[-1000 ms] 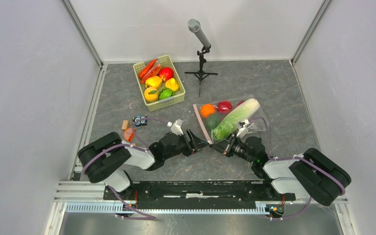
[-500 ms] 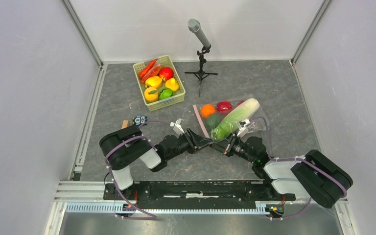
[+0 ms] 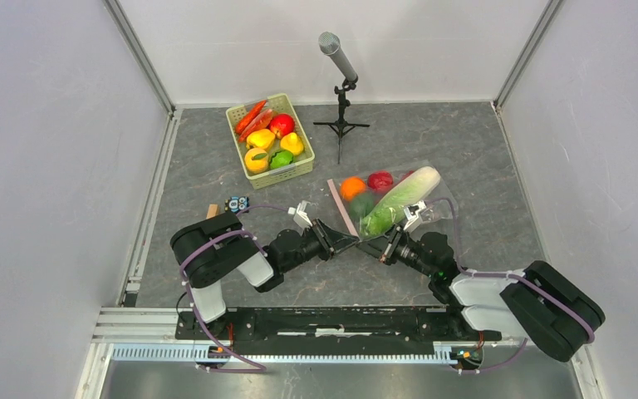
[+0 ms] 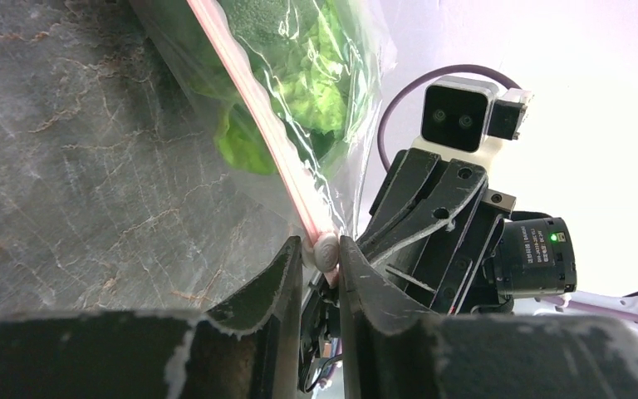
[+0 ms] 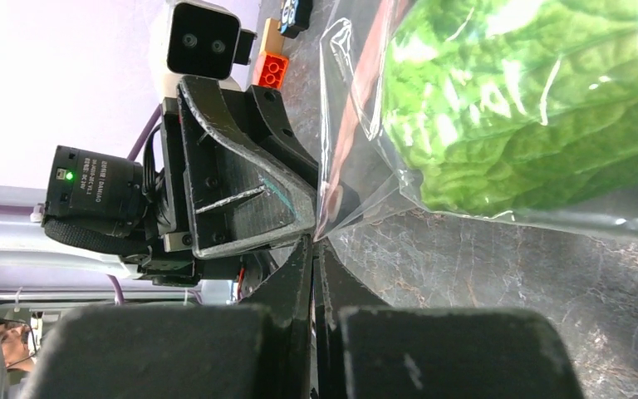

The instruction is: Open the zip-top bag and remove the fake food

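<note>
The zip-top bag (image 3: 437,209) lies on the grey floor with its pink zip strip (image 3: 341,208) along the left edge. Inside are an orange (image 3: 351,187), a dark green fruit (image 3: 362,205), a red piece (image 3: 380,180) and a long cabbage (image 3: 403,199). My left gripper (image 3: 350,241) is shut on the white zip slider (image 4: 326,249) at the near end of the strip (image 4: 249,91). My right gripper (image 3: 381,249) is shut on the bag's near corner (image 5: 324,218), facing the left gripper (image 5: 249,195). The cabbage fills the upper right of the right wrist view (image 5: 532,108).
A green lattice basket (image 3: 301,170) with yellow peppers and other toy produce stands at the back left. A microphone on a tripod (image 3: 342,83) stands behind the bag. Small toy bricks (image 3: 237,204) lie behind the left arm. Walls close in on three sides.
The left arm's shoulder has swung to the right and nearer the bag. The right gripper stays pinched at the bag's near corner, the left has closed there too, and the bag has barely shifted.
</note>
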`<state>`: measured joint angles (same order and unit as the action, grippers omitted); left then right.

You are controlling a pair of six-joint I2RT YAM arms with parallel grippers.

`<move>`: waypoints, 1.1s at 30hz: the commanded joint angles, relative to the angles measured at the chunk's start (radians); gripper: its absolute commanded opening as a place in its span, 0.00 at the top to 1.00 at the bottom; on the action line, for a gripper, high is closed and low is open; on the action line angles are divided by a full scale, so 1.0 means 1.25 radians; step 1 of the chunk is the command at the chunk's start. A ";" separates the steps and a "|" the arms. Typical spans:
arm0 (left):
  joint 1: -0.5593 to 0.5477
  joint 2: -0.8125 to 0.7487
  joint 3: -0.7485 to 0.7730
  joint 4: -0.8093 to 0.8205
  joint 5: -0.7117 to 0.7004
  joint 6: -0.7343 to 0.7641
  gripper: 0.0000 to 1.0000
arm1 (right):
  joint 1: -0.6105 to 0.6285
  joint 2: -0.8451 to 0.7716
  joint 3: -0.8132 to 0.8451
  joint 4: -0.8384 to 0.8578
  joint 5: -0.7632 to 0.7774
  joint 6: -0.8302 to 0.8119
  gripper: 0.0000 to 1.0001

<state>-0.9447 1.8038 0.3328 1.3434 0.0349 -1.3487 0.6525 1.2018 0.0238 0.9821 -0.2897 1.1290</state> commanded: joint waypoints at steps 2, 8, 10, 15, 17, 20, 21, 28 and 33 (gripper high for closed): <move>-0.004 -0.016 -0.009 0.042 -0.024 0.018 0.79 | 0.003 -0.079 -0.143 -0.027 -0.023 -0.017 1.00; -0.003 -0.034 -0.004 0.003 -0.053 0.046 0.79 | 0.003 -0.232 -0.159 -0.198 -0.017 -0.062 1.00; -0.002 -0.039 -0.001 -0.006 -0.057 0.052 0.79 | 0.003 -0.294 -0.161 -0.271 -0.012 -0.082 1.00; -0.003 -0.046 0.024 -0.033 -0.032 0.052 0.80 | 0.003 -0.375 -0.135 -0.412 0.033 -0.124 0.98; -0.004 -0.047 0.025 -0.032 -0.011 0.046 0.81 | 0.003 -0.370 -0.129 -0.391 0.037 -0.123 0.84; -0.004 -0.055 0.019 -0.031 -0.009 0.040 0.81 | 0.003 -0.318 -0.115 -0.340 0.032 -0.117 0.67; -0.004 -0.056 0.015 -0.032 -0.010 0.038 0.82 | 0.003 -0.297 -0.109 -0.322 0.027 -0.116 0.65; -0.005 -0.061 0.017 -0.030 0.005 0.025 0.82 | 0.002 -0.136 -0.084 -0.152 -0.003 -0.094 0.63; -0.005 -0.057 0.018 -0.030 0.014 0.020 0.82 | 0.003 -0.082 -0.063 -0.080 -0.039 -0.092 0.62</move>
<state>-0.9447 1.7569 0.3412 1.2652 0.0334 -1.3308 0.6529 1.0725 0.0219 0.7353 -0.2977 1.0134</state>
